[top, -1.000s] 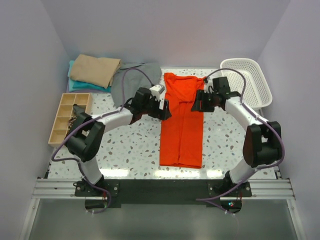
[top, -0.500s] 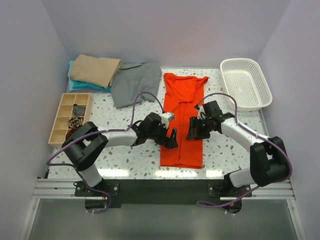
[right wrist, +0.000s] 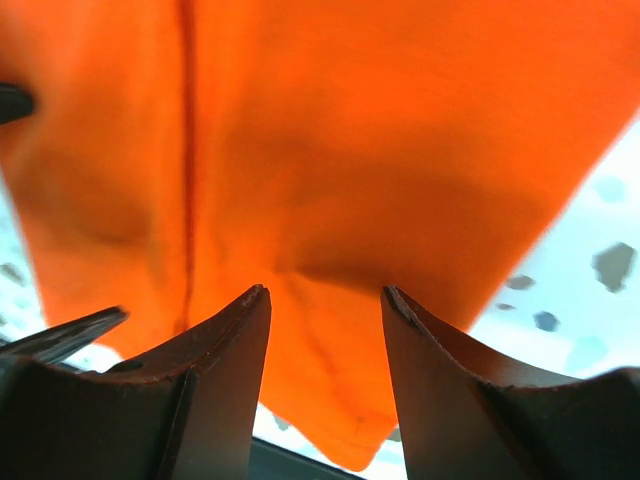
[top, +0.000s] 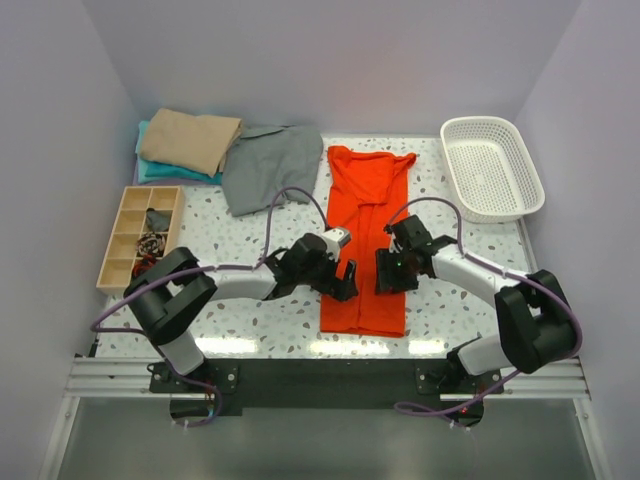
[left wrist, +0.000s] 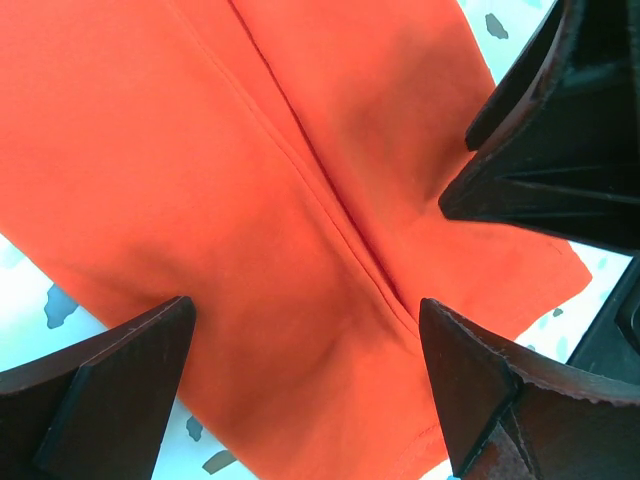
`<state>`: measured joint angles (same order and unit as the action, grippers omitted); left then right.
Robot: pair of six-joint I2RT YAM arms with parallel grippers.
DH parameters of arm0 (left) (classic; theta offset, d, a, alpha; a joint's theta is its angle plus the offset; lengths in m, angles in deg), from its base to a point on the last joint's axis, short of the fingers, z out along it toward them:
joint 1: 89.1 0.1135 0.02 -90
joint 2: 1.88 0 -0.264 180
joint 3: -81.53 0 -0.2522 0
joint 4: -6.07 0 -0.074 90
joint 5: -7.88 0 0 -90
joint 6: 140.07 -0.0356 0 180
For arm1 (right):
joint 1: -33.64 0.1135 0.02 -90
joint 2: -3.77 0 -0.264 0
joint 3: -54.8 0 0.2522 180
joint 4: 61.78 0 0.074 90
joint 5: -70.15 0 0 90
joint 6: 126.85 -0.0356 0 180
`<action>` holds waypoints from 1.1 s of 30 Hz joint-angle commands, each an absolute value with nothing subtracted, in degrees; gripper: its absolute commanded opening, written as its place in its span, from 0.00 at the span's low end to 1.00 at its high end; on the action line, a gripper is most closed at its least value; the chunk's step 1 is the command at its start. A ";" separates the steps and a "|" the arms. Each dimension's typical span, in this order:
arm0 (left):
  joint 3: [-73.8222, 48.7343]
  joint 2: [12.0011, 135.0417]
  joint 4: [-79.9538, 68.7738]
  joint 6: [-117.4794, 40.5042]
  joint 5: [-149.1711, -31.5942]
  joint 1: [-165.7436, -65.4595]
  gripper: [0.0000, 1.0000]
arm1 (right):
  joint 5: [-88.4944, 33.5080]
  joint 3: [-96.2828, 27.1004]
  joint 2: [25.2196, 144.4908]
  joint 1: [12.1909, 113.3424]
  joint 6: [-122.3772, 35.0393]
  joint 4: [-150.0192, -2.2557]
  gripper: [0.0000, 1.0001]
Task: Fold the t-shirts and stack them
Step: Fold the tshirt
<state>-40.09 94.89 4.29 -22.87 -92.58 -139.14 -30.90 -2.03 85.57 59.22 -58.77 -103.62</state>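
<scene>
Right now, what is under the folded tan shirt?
A teal shirt, only its left and near edges showing past the tan shirt; the rest is covered.

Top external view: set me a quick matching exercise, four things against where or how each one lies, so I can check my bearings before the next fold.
Things:
1. orange-red t-shirt
2. grey t-shirt
3. tan t-shirt
4. white mesh basket

Places or states:
A. far right corner
B. neatly folded, far left corner
C. long narrow strip down the middle
D. loosely spread, not folded, far side, left of centre

Pairs: 1-C; 2-D; 3-B; 4-A
</scene>
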 commanded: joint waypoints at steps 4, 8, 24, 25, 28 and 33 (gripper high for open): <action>-46.82 96.55 0.57 -20.62 -89.51 -140.43 1.00 | -19.51 -1.32 83.67 59.74 -61.02 -109.11 0.53; -49.03 95.68 -0.48 -20.54 -87.75 -140.43 1.00 | -17.93 -1.84 82.53 59.83 -63.48 -111.30 0.53; -55.62 90.93 -3.73 -20.71 -84.06 -140.52 1.00 | -8.70 -1.67 75.50 60.27 -66.91 -119.30 0.54; -55.80 90.41 -3.83 -20.28 -84.14 -140.52 1.00 | -8.26 -2.02 75.06 60.27 -66.83 -119.92 0.54; -56.85 87.24 -3.56 -20.27 -84.41 -140.61 1.00 | -13.68 -2.03 71.82 60.36 -65.51 -119.40 0.54; -52.91 82.41 -6.72 -21.50 -86.42 -141.13 1.00 | -24.94 -1.15 70.04 62.64 -65.86 -114.67 0.53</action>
